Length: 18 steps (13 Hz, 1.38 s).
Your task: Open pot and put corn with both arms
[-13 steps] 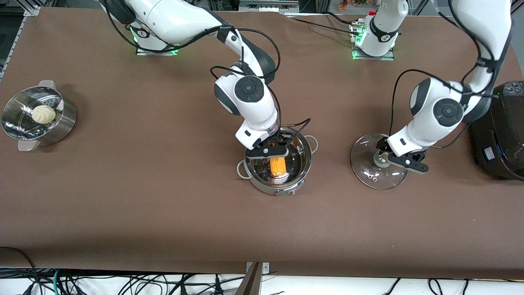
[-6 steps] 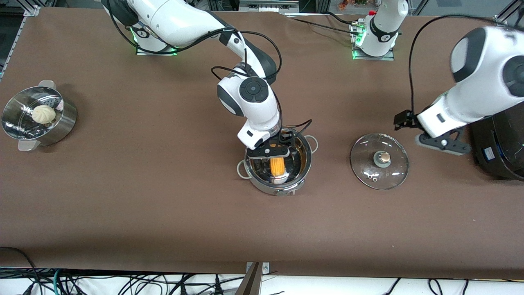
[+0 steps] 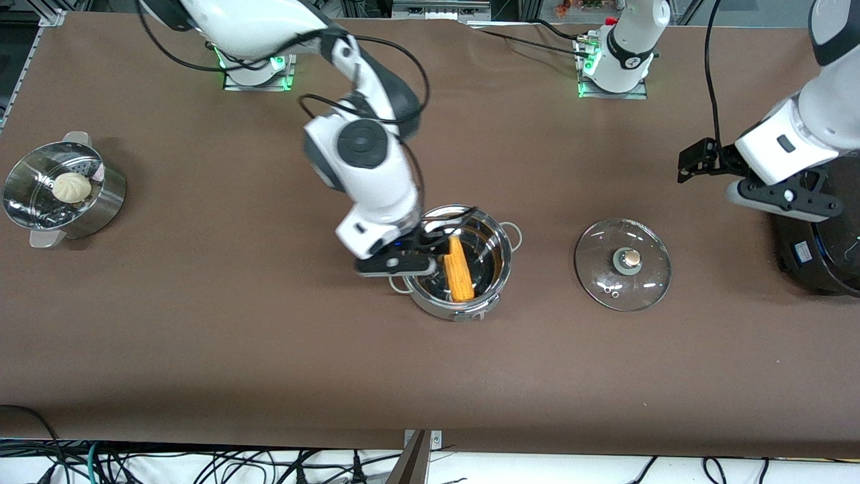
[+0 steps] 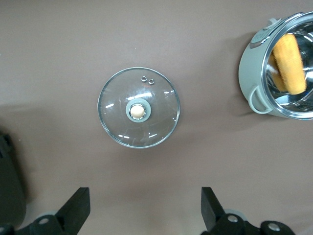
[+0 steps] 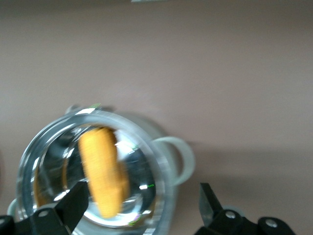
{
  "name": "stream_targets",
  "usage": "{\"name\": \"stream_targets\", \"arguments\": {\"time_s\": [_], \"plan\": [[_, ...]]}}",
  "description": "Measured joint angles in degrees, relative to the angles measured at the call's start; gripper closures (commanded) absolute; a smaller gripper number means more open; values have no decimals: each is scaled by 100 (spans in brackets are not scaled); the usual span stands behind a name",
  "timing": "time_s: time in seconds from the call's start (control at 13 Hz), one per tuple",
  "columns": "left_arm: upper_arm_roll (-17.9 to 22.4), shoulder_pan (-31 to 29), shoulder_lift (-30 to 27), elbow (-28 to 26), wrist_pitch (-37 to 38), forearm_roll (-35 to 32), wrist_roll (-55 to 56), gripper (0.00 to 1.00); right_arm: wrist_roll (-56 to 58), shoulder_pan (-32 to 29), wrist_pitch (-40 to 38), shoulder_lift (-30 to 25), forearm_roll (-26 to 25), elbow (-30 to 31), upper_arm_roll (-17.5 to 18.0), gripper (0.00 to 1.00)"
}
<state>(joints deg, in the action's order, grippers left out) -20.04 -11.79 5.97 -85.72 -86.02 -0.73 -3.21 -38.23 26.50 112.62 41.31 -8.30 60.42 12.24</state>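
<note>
The steel pot (image 3: pixel 500 259) stands open mid-table. The yellow-orange corn (image 3: pixel 459 270) lies tilted inside it, free of any gripper. My right gripper (image 3: pixel 416 252) is open and empty over the pot's rim at the right arm's end. In the right wrist view the corn (image 5: pixel 100 171) and the pot's rim (image 5: pixel 161 161) show between the open fingers of my right gripper (image 5: pixel 143 198). The glass lid (image 3: pixel 623 263) with its brass knob lies flat on the table beside the pot, toward the left arm's end. My left gripper (image 3: pixel 739 180) is open and empty, raised beside the black cooker. The left wrist view shows the lid (image 4: pixel 139 107), the pot (image 4: pixel 249 73) and my left gripper (image 4: pixel 144 200).
A steamer pot (image 3: pixel 101 208) holding a pale bun (image 3: pixel 72 187) stands at the right arm's end of the table. A large black cooker (image 3: pixel 823 228) stands at the left arm's end, close to my left gripper. Cables hang along the table's near edge.
My right gripper let go of the corn and drew back toward the right arm's end; the corn now leans in the pot. My left gripper left the lid and rose toward the cooker.
</note>
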Motion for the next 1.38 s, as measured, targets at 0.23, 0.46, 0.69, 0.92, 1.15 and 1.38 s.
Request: {"name": "stream_targets", "arguments": {"time_s": [0.23, 0.46, 0.69, 0.92, 1.15, 1.38], "plan": [[952, 755, -233, -26, 83, 2, 43, 0, 952, -780, -802, -524, 201, -1, 1, 0], [1502, 1047, -373, -162, 57, 3, 48, 0, 2023, -1522, -1270, -800, 227, -1, -3, 0], [1562, 1079, -409, -318, 50, 7, 175, 0, 2329, -2185, -1553, -1201, 305, 137, -17, 0], [1562, 1086, -409, -322, 54, 7, 202, 0, 2356, -2726, -1619, -1898, 696, 874, -351, 0], [1562, 1088, -409, -324, 55, 7, 216, 0, 2359, -2861, -1625, -2599, 787, 1694, -854, 0], [1562, 1088, -409, -325, 56, 7, 216, 0, 2359, -2898, -1716, -3374, 787, 2657, -936, 0]]}}
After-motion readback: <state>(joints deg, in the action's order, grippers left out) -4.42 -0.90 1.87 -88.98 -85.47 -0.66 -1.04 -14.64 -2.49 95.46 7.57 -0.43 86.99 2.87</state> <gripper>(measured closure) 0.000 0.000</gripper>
